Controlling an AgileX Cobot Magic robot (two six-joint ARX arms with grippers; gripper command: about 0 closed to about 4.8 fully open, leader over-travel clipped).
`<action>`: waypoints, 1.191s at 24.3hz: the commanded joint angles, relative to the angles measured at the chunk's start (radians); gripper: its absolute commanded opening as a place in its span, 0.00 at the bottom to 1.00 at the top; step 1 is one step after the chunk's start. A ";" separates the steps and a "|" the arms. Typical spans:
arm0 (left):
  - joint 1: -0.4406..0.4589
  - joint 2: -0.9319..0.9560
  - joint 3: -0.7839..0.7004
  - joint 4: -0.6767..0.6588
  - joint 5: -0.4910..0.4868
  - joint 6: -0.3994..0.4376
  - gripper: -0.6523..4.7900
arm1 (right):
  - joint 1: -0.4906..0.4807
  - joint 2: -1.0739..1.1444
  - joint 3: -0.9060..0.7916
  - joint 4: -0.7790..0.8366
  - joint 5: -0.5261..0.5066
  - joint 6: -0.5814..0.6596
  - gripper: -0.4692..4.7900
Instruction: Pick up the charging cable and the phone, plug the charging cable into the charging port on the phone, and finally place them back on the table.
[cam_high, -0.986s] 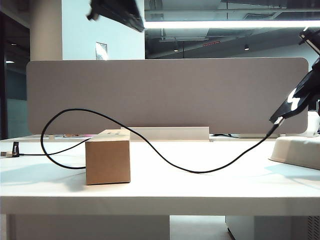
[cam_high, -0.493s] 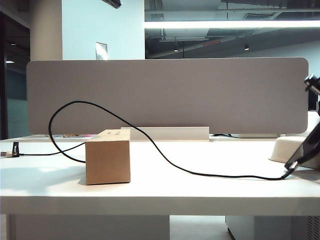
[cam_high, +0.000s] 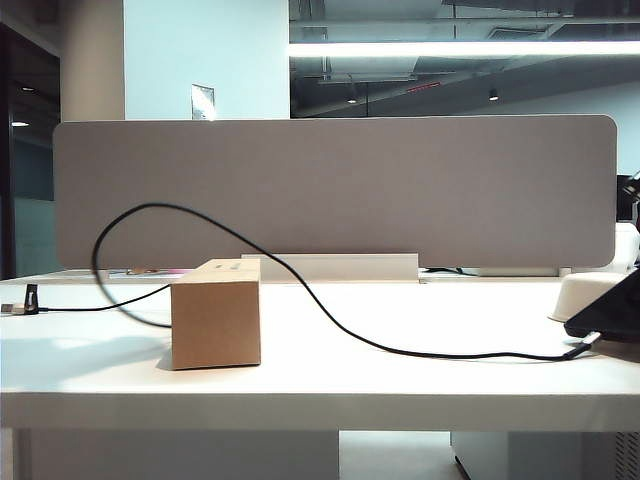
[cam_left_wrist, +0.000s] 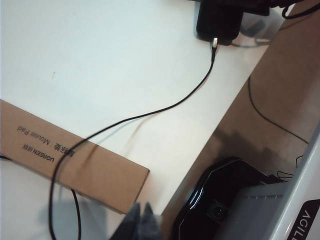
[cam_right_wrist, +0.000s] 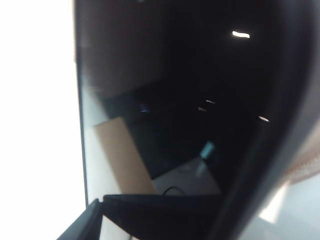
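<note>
The black phone (cam_high: 612, 318) rests tilted at the far right of the white table (cam_high: 400, 395). The charging cable (cam_high: 330, 320) loops over the box, and its silver plug (cam_left_wrist: 215, 42) sits in the phone's (cam_left_wrist: 217, 22) short edge, hiding the charging port. In the right wrist view the glossy phone screen (cam_right_wrist: 190, 100) fills the picture just ahead of my right gripper (cam_right_wrist: 100, 212). Its dark fingers (cam_right_wrist: 82, 225) show only at the frame's rim, so their spacing is unclear. My left gripper (cam_left_wrist: 142, 220) hangs high over the box, shut and empty. It is outside the exterior view.
A cardboard box (cam_high: 216, 315) stands left of centre with the cable draped over it. A white rounded tray (cam_high: 590, 295) sits behind the phone. A grey divider panel (cam_high: 330, 190) closes off the back. A small black clip (cam_high: 30, 298) holds the cable at the far left.
The phone with the plugged cable came down from high on the right to the table top, and the cable sagged onto the table. My left gripper rose out of the exterior view.
</note>
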 joint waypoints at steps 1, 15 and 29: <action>0.001 -0.006 0.001 0.005 0.002 0.001 0.11 | -0.016 -0.002 0.001 -0.050 0.009 -0.013 0.56; 0.001 -0.008 0.001 -0.007 0.000 0.006 0.11 | -0.039 -0.248 0.001 -0.333 -0.031 -0.158 0.85; 0.001 -0.024 -0.052 0.001 0.018 0.019 0.11 | -0.037 -0.834 -0.113 -0.489 0.088 -0.457 0.09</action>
